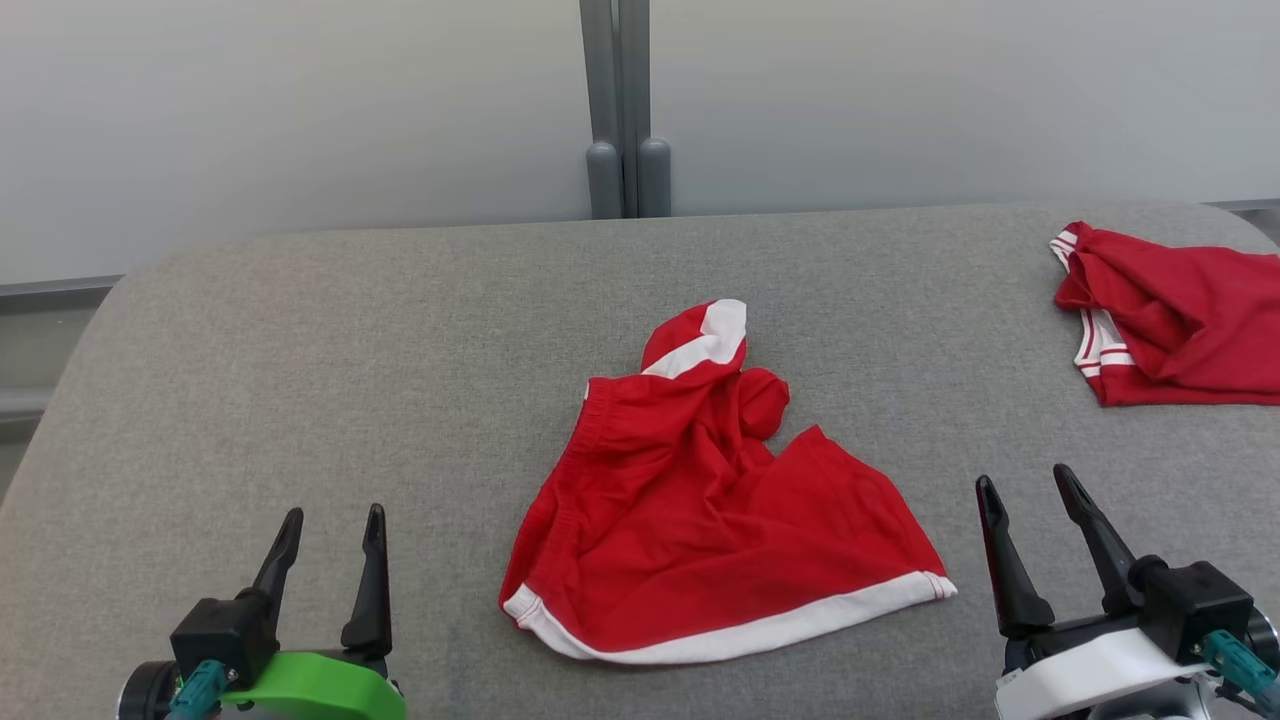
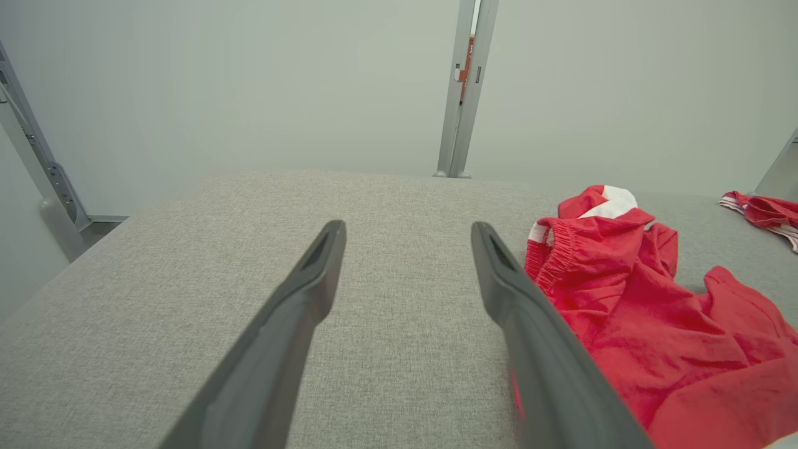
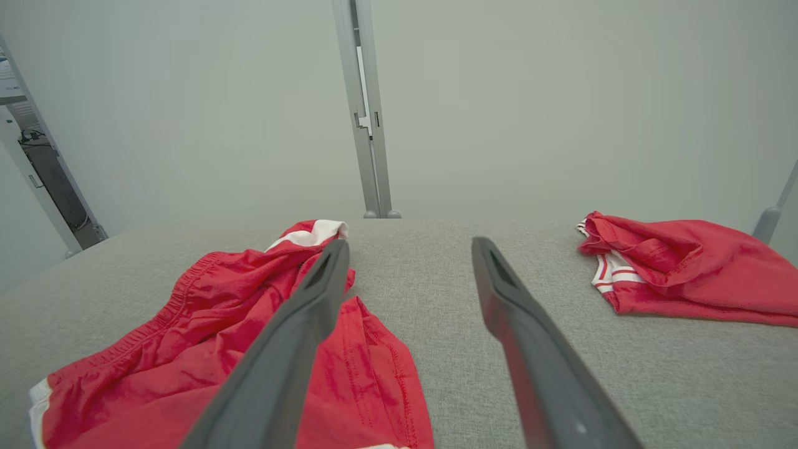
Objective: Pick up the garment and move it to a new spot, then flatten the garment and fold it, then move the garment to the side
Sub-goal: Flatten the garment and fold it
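Note:
A crumpled red garment [image 1: 700,500] with white trim lies in the middle of the grey padded table [image 1: 300,350]; it looks like shorts with an elastic waistband. It shows at the right of the left wrist view as the garment [image 2: 648,312] and at the lower left of the right wrist view as the garment [image 3: 206,337]. My left gripper [image 1: 333,520] stands open at the lower left, apart from the cloth. My right gripper [image 1: 1030,485] stands open at the lower right, just right of the garment's hem. Both hold nothing.
A second red garment [image 1: 1170,320] with white stripes lies at the table's far right edge, also seen as that garment [image 3: 679,268]. A grey post [image 1: 625,110] stands behind the table against a pale wall. The table's corners are rounded.

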You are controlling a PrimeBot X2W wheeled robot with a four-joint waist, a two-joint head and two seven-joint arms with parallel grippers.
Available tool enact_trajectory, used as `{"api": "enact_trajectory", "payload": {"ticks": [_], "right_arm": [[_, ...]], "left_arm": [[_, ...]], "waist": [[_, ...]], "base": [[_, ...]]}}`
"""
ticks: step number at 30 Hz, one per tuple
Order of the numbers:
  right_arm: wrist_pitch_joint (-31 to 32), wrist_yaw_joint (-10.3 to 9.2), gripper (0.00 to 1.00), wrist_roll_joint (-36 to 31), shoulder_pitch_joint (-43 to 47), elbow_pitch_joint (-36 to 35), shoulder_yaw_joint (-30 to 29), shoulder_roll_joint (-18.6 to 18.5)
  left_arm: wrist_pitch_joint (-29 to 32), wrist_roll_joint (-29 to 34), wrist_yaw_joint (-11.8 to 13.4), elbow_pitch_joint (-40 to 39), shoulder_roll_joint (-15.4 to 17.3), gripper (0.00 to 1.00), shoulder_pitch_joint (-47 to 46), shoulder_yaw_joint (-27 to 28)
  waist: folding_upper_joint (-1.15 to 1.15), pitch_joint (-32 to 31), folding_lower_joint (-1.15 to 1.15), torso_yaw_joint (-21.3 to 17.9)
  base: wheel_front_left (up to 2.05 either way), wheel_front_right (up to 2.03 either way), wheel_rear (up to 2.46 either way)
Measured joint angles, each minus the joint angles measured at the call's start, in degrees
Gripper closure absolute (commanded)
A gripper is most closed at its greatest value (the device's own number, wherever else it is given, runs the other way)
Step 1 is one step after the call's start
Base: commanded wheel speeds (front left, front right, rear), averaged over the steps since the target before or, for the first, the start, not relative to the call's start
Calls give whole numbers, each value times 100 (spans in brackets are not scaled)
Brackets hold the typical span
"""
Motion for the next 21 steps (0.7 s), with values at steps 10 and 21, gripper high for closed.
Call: {"api": "enact_trajectory", "payload": {"ticks": [10, 21], "right_arm": [[-26, 0, 0, -34, 294, -199, -240, 91], [-41, 0, 0, -18, 348, -178, -267, 144]], "left_arm": [[1, 11, 77, -348, 210, 0, 305, 93], [-4, 31, 76, -638, 246, 0, 476, 68]], "waist": [[0, -45, 0, -21], [0, -33, 0, 62]], "base": [[0, 0, 0], [0, 0, 0]]}}
